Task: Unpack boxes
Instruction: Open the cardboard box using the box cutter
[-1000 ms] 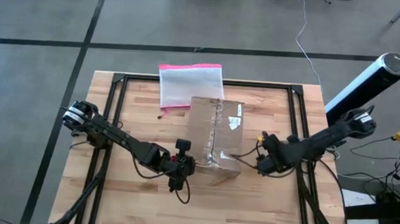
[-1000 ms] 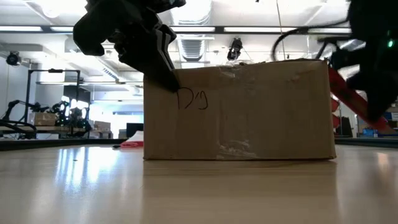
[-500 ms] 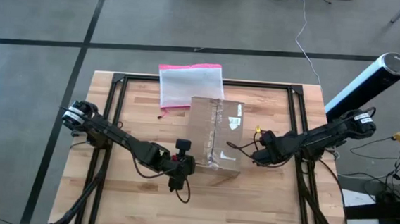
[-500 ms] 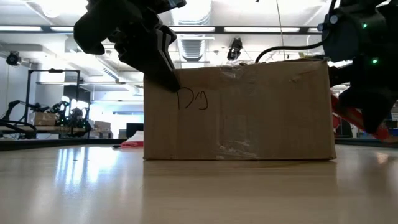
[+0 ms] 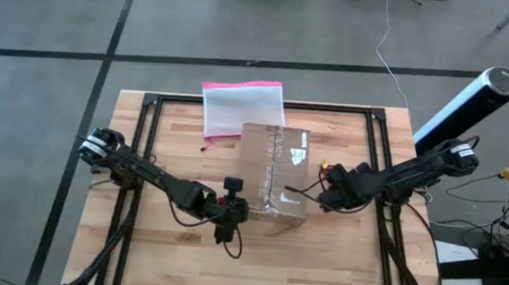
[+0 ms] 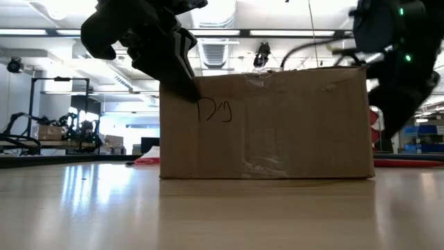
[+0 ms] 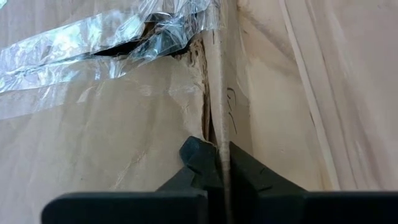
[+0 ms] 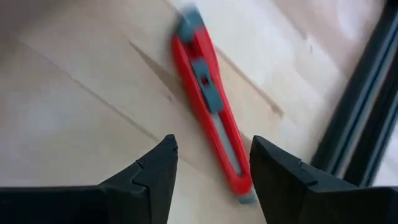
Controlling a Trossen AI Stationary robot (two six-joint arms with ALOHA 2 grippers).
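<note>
The cardboard box [image 5: 274, 174] stands in the middle of the high view, on the wooden table [image 5: 157, 252]. The left gripper [image 5: 236, 211] is at its lower left corner, fingers [image 7: 199, 155] closed on the box edge. The right gripper [image 5: 324, 194] is just right of the box, fingers [image 8: 152, 168] apart, empty, above a red cutter [image 8: 211, 106] lying on the table. A pink-edged pouch [image 5: 242, 108] lies above the box.
</note>
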